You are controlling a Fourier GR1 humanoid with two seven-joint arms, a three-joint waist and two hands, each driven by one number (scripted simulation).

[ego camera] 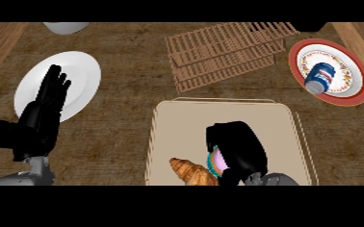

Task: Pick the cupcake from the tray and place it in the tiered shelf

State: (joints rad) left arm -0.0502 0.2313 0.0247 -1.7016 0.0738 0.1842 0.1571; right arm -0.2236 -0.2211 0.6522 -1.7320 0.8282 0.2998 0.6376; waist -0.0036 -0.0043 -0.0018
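right robot hand (238, 146) curled over cupcake (215, 162), on tray (185, 125)

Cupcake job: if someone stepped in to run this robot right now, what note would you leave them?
Right robot hand: curled round the cupcake, over the tray.
Left robot hand: open, resting at the left in front of a white plate.
A croissant lies on the tray beside the cupcake.
The tiered shelf stands beyond the tray, nothing on it.
Done: cupcake grasped. I can't tell whether it is lifted.
Left: carry it to the shelf, set it down, let go.
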